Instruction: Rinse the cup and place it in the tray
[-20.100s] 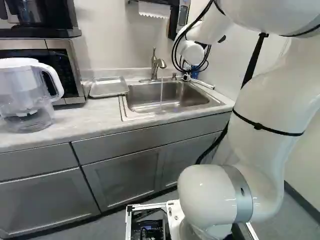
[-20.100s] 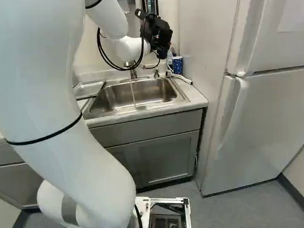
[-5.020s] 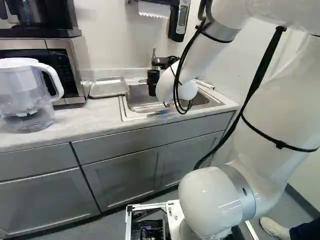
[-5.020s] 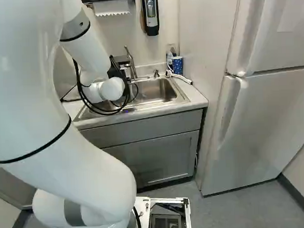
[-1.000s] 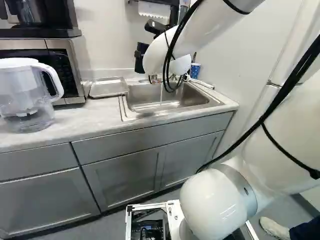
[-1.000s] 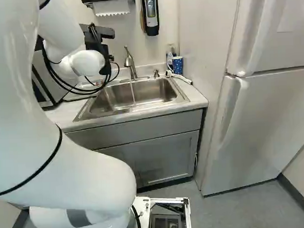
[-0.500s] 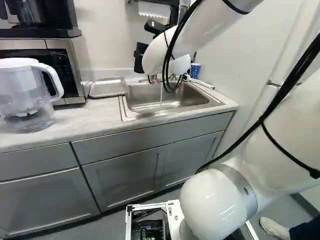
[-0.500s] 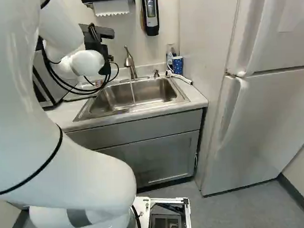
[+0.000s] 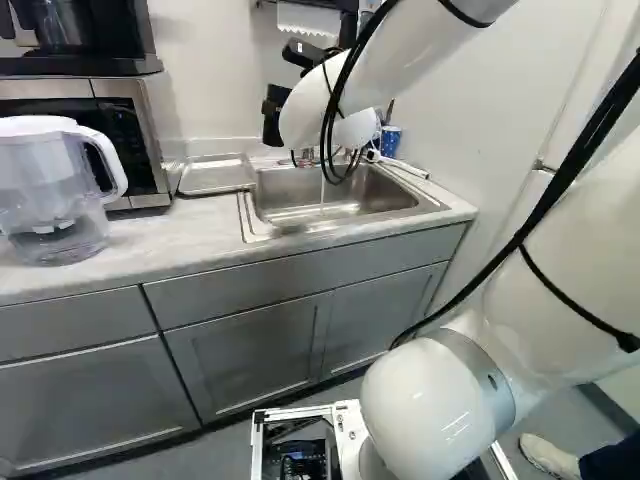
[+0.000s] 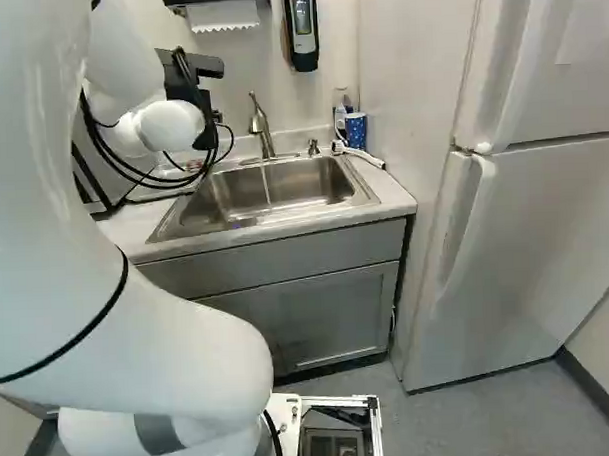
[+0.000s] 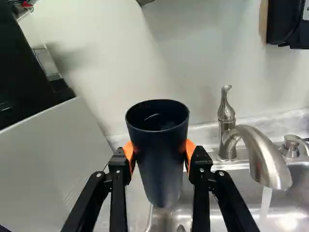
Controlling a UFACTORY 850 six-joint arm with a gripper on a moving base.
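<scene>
In the left base view my gripper [image 9: 277,98] is raised above the counter behind the sink's left part, partly hidden by the wrist. The dark cup [image 9: 271,130] hangs there, above and right of the metal tray [image 9: 205,175]. Seen from the wrist, my gripper [image 11: 159,151] is shut on the cup [image 11: 160,169], an orange pad against each side. The cup stands nearly upright, its mouth uppermost, beside the faucet [image 11: 263,157]. Water runs from the faucet into the sink [image 10: 283,194], away from the cup.
A clear pitcher [image 9: 55,190] and a microwave [image 9: 130,130] stand left of the tray. Behind the sink's right corner is a blue patterned cup [image 10: 356,131]. A refrigerator [image 10: 545,240] rises at the right. A soap dispenser [image 10: 302,28] hangs on the wall.
Since five seconds ago the arm has lifted the cup from the faucet, up and leftward in the left base view. Over the last half second it shifted slightly further left. The base has stayed put.
</scene>
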